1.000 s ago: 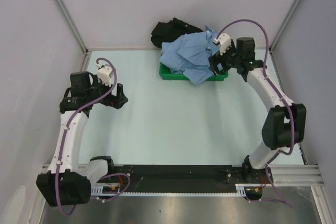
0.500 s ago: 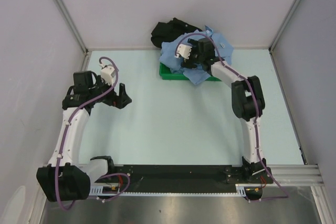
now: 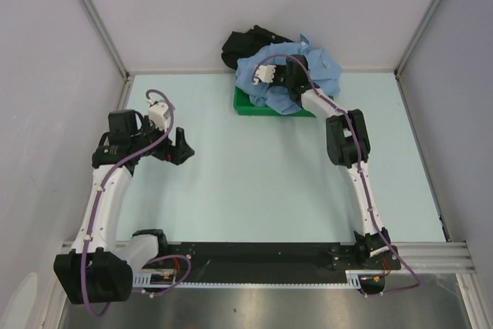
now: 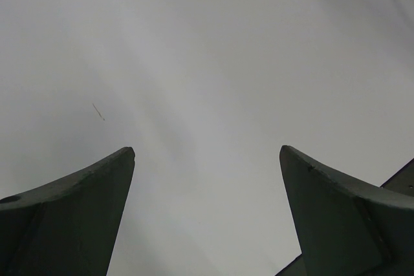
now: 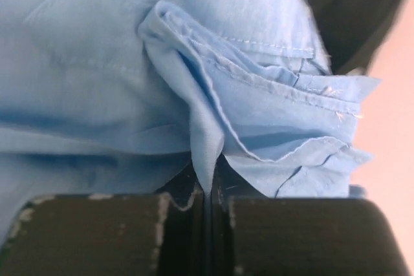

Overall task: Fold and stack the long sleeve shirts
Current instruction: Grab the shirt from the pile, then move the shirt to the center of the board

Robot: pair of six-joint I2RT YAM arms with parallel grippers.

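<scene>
Where the right claw (image 3: 283,86) dips into the heap, the light blue shirt (image 3: 312,71) lies crumpled under and around it, spilling over the green tray (image 3: 248,105) just below the claw. A bunched black shirt (image 3: 246,45) sits just behind the claw. Only the right wrist view shows the grip: the fingers are pressed together on a stitched fold of blue cloth. The left claw (image 4: 207,150) hangs well apart, its fingers spread with nothing between them. I count two shirts, one tray and two claws.

no readable text, labels, brands or numbers anywhere in the top or wrist views.
</scene>
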